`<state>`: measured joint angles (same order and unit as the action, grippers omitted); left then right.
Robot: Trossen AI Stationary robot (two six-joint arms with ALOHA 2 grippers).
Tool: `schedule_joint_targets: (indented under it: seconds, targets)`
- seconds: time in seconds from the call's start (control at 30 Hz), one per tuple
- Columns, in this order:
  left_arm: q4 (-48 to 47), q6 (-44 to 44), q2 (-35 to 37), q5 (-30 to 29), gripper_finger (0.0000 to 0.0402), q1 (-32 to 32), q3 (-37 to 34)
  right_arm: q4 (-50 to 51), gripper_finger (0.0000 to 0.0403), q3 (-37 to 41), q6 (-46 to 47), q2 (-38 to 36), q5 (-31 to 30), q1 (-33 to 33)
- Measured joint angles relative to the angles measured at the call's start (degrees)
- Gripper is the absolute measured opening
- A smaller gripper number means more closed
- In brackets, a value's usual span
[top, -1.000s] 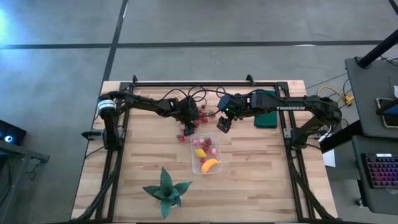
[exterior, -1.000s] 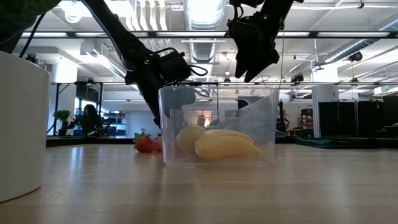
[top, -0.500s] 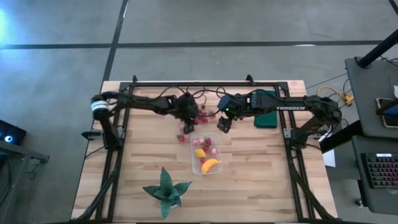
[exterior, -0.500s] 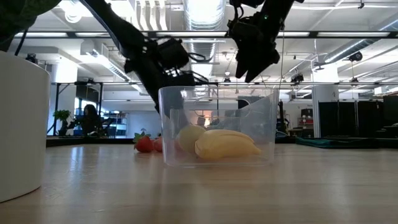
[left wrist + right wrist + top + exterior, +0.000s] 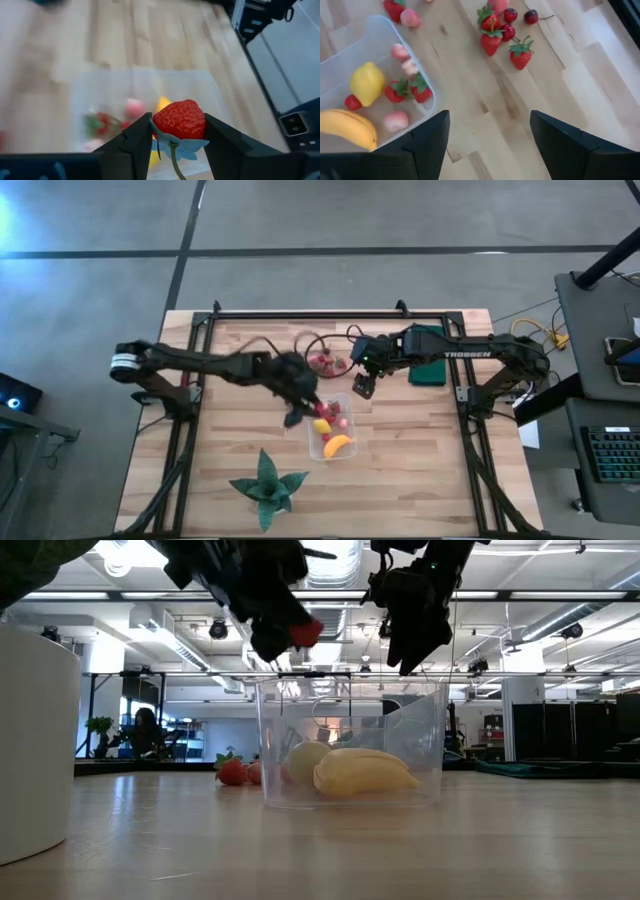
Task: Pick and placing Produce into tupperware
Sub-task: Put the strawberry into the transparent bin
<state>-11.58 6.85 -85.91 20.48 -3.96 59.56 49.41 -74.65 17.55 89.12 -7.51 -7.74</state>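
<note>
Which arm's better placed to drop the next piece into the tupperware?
Left. The left gripper is shut on a strawberry and sits at the tupperware edge. The right gripper hangs open and empty just behind the container, near the loose strawberries.

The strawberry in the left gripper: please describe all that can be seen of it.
The strawberry is bright red with a dimpled, glossy, plastic-looking skin and pale green leaves with a thin stem hanging below it. The left gripper holds it between its two dark fingers, which press on both sides. It hangs in the air over the tupperware, not touching it. In the low view it shows as a red spot above the container's rim.
</note>
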Motion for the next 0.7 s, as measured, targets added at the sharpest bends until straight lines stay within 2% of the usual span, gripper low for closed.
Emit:
schedule_joint_targets:
  seconds: [0.17,0.37,0.7]
  targets:
    - [-0.3,7.2,-5.0,-6.9,0.0141,4.0,-0.2,1.2,0.0266,0.0,-0.1,0.0,0.0,0.9]
    - [0.3,13.9,-5.7,-13.6,0.0154,4.5,1.3,3.3,0.0271,0.0,-0.2,0.0,0.2,1.5]
    - [-0.2,13.9,-3.8,-15.0,0.0265,4.7,1.3,2.6,0.0275,0.0,-1.2,0.0,0.0,1.3]
